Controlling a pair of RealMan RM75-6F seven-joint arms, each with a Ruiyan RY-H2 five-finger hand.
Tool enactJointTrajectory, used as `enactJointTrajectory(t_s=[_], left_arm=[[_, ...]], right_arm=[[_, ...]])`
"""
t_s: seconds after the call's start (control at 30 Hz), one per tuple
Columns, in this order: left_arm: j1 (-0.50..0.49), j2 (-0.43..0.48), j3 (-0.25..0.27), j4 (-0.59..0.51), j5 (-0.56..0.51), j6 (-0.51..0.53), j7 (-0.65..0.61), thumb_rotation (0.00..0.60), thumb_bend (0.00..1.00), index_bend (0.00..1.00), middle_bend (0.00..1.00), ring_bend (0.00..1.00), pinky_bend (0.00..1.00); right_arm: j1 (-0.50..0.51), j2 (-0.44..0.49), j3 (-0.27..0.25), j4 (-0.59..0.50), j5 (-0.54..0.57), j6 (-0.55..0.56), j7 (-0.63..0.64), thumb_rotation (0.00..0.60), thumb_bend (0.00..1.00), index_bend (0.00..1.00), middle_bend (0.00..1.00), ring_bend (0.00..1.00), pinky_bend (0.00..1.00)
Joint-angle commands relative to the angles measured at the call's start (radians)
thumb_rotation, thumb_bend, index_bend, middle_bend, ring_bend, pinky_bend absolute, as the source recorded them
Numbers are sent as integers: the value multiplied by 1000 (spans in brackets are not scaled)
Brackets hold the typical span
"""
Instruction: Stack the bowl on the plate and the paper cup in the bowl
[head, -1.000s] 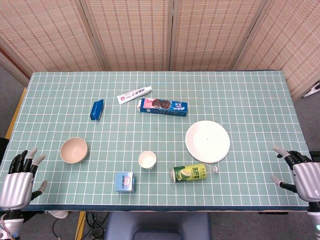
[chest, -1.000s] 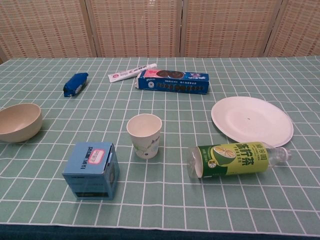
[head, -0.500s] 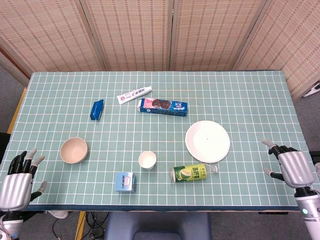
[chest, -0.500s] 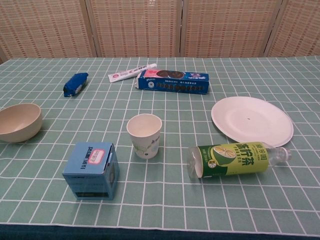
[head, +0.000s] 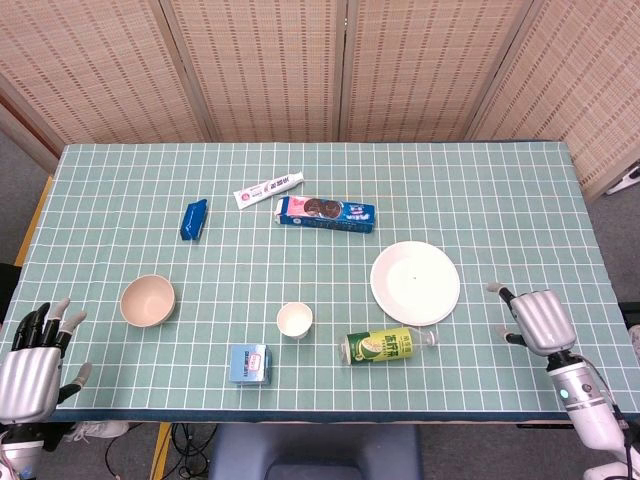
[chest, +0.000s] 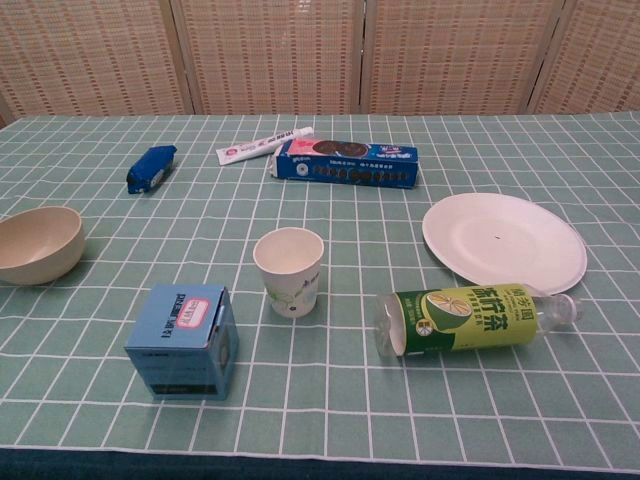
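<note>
Left hand (head: 28, 372) at near-left desk (head: 500, 190) corner, fingers spread, holding nothing; right hand (head: 535, 318) over right desk edge, just right of plate (head: 415, 282), fingers apart, empty; bowl (head: 148, 300) upright at left, well apart from plate; paper cup (head: 295, 319) upright between them, beside lying green bottle (head: 385, 346) and blue box (head: 249, 363).

A matt green checked cloth covers the tabletop (chest: 560, 400). The plate (chest: 503, 240) looks like smooth matt paper, as does the paper cup (chest: 289, 270). The beige bowl (chest: 36, 244) has a dull, possibly plastic finish. The bottle (chest: 470, 318) is glossy clear plastic. Both hands, left hand (head: 28, 372) and right hand (head: 537, 319), show brushed silvery metal.
</note>
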Motion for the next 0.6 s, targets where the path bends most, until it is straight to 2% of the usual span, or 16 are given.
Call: enactJointTrajectory(t_s=[0.03,0.3,0.6], left_arm=[[1,-1,1,1,-2,0,-1,600,250,191,34,18,92],[1,-4,-1,5,-8,-3,0,600,251,191,34,18,92],[2,-5,-2,6,-12,-3,3,600,250,191,34,18,92]], right_arm=[[32,-61,-10,70,-9,-31,15,600,171,354,870,941,1000],[89,-167,-17,192,-8,-91,60,600,174,406,871,941,1000],[143,-267,-24,321,-10,-131,110,600,174,412,870,941,1000]])
